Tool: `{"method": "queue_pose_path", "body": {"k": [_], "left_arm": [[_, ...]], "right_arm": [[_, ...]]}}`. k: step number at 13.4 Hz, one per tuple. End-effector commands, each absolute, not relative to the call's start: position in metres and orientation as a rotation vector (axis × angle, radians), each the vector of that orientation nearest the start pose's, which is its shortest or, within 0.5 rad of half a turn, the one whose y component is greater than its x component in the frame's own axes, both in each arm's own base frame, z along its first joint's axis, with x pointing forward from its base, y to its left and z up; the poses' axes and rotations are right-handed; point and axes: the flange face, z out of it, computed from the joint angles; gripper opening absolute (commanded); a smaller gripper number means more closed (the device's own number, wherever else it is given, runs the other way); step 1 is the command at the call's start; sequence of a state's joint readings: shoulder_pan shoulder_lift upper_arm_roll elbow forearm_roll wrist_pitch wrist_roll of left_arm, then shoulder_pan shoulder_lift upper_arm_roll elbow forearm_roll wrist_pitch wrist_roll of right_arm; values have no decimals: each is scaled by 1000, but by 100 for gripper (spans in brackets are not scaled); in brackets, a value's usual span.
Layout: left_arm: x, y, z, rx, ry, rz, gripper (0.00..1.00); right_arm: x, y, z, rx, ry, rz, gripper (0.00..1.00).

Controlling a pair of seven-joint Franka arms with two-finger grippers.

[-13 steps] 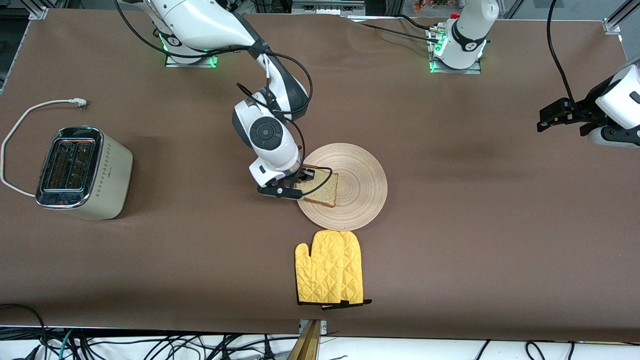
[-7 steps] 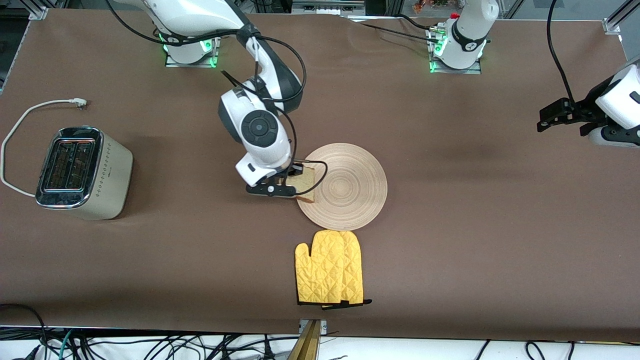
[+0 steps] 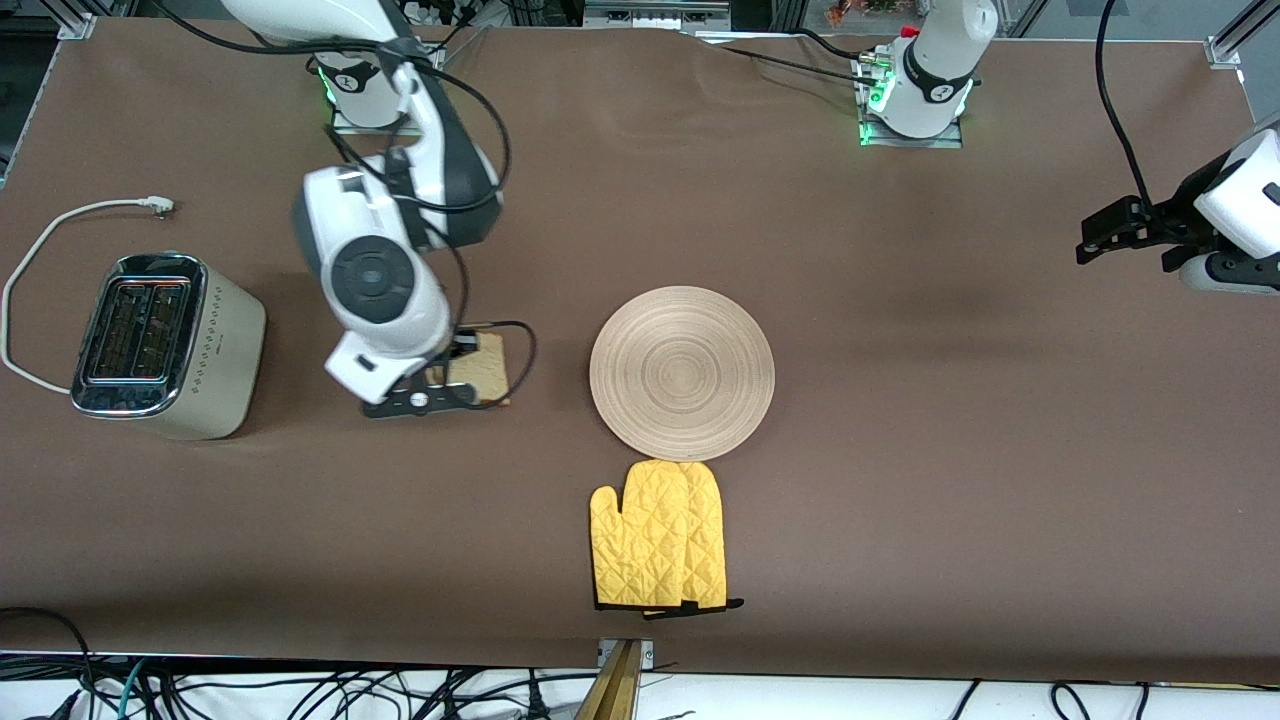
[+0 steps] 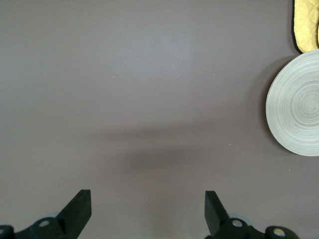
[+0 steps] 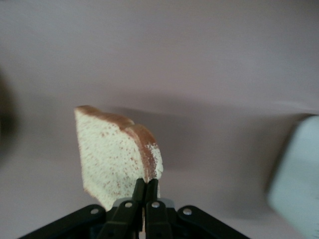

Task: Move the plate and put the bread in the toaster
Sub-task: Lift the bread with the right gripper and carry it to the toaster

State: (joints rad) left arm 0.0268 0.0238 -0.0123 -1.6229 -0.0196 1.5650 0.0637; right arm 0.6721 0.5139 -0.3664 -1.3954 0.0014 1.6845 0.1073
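Observation:
My right gripper (image 3: 452,372) is shut on the bread (image 3: 482,366), a speckled tan slice with a dark crust, and holds it in the air over bare table between the toaster (image 3: 165,345) and the plate (image 3: 682,371). In the right wrist view the fingers (image 5: 146,191) pinch the slice (image 5: 112,160) at its crust edge. The round beige wooden plate lies bare on the table and also shows in the left wrist view (image 4: 296,104). My left gripper (image 3: 1098,237) is open and empty, waiting at the left arm's end of the table; the left wrist view shows its tips (image 4: 147,204) wide apart.
A yellow oven mitt (image 3: 658,548) lies nearer to the front camera than the plate, touching its rim. The toaster's white cord (image 3: 60,225) curls beside it toward the right arm's base. The table is covered in brown cloth (image 3: 950,450).
My right gripper has lifted the bread off the plate and carried it toward the toaster. The plate is now bare. The left arm has not moved.

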Motion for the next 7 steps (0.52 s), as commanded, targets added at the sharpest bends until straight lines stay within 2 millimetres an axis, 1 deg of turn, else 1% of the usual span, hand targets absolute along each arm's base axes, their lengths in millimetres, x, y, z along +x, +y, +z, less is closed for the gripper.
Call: {"method": "queue_pose_path", "body": {"k": [1,2,3,4,6,7], "left_arm": [[557,5,593,-3172,65,132,100],[558,4,596,-3172,65,122,100],[558,4,597,-3172,68,120,100],[559,4,597,-3172,68,120,100],[558,4,597,-3172,68,122,100],[558,4,597,-3172,68,122,100]], "right_arm": [[636,174,456,-3362,-543,310,0],[641,142,465,-3388,-597,335,0],[644,113,471,-3404,-641,378,0],[646,89,477,-3415,-668,404,0],[647,59,487,-3461,-697,445,0],[647,50,491,-3507,-737,479,0]]}}
